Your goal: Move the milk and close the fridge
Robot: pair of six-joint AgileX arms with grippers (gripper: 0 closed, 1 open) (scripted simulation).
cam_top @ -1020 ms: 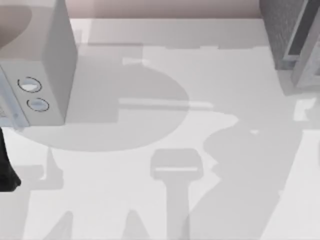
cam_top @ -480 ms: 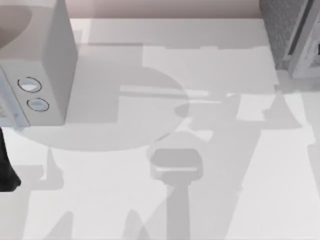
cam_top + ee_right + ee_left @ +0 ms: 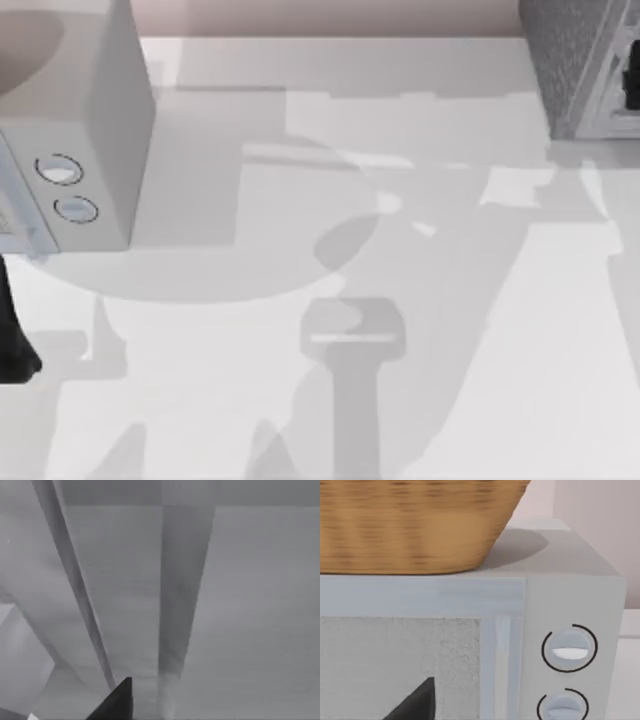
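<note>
The fridge [image 3: 562,62] stands at the table's far right corner, dark grey and speckled, with its paler door panel [image 3: 610,112] lying close against the cabinet. A dark part of my right arm [image 3: 632,92] shows at the right edge, against that panel. In the right wrist view my right gripper [image 3: 116,704] is a dark wedge pressed close to the fridge's smooth grey surfaces [image 3: 240,605]. The milk is out of view. My left arm [image 3: 12,340] is parked at the left edge. Its gripper [image 3: 415,705] faces the microwave door.
A pale grey microwave [image 3: 95,150] with two round dials [image 3: 60,170] stands at the far left. A wicker basket [image 3: 415,525] sits on top of it. Arm shadows cross the white table [image 3: 330,420].
The fridge's pale door panel has swung in toward the cabinet. The arm shadows on the table have shifted toward the left. My left arm has not moved.
</note>
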